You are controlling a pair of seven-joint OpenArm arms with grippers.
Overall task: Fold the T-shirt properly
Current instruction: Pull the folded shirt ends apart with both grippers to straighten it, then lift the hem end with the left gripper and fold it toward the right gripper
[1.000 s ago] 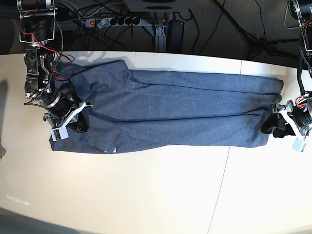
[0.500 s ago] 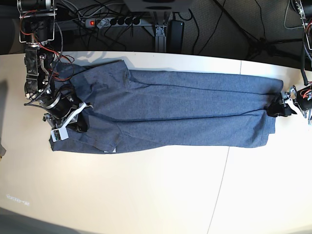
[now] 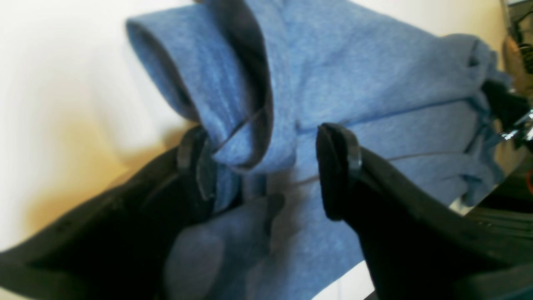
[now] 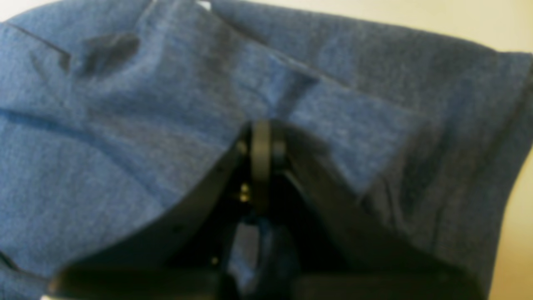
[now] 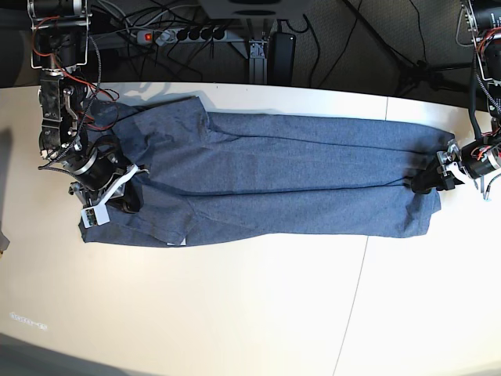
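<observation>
On the pale table (image 5: 258, 313) lies the heathered blue-grey cotton T-shirt (image 5: 282, 184); left gripper (image 3: 266, 166) straddles its bunched edge (jaws wide), right gripper (image 4: 260, 143) pinched closed on cloth.

T-shirt (image 5: 274, 176): heathered blue-grey, folded into long band; one end bunched between open jaws, other end under closed jaws.

The left hand (image 3: 266, 171) stands wide open around a bunched fold of the T-shirt (image 3: 333, 83) over the pale surface (image 3: 62, 83).
</observation>
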